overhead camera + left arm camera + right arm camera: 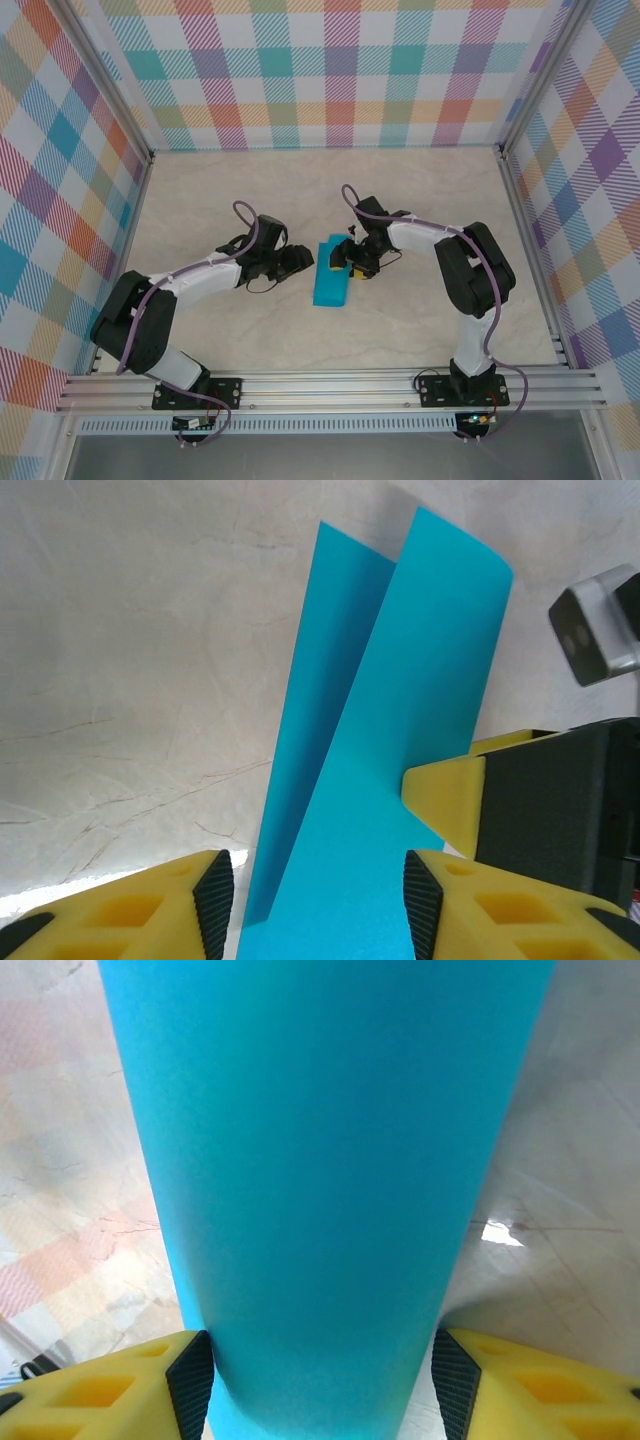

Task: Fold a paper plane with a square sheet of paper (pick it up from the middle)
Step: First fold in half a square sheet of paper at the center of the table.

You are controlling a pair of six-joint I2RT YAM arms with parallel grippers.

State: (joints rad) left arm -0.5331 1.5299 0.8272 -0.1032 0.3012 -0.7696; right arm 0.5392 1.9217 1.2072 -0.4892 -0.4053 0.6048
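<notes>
Top external view: the square sheet of paper (331,275) lies on the table (420,200) between the two arms, doubled into a narrow strip running near to far. The left gripper (297,262) sits at its left edge and the right gripper (353,263) at its right edge.

Left wrist view — fingers apart, straddling the strip, with a sliver of table visible beside one pad (214,900). The upper flap stands up off the lower one.

Right wrist view — fingers spread, paper bowed from pad to pad. Whether they press it cannot be told.

Procedure: flatten the raised flap before creasing. Steady one end with one gripper and sweep the other slowly along the fold, edges aligned. Thin paper will likely buckle if squeezed sideways
</notes>
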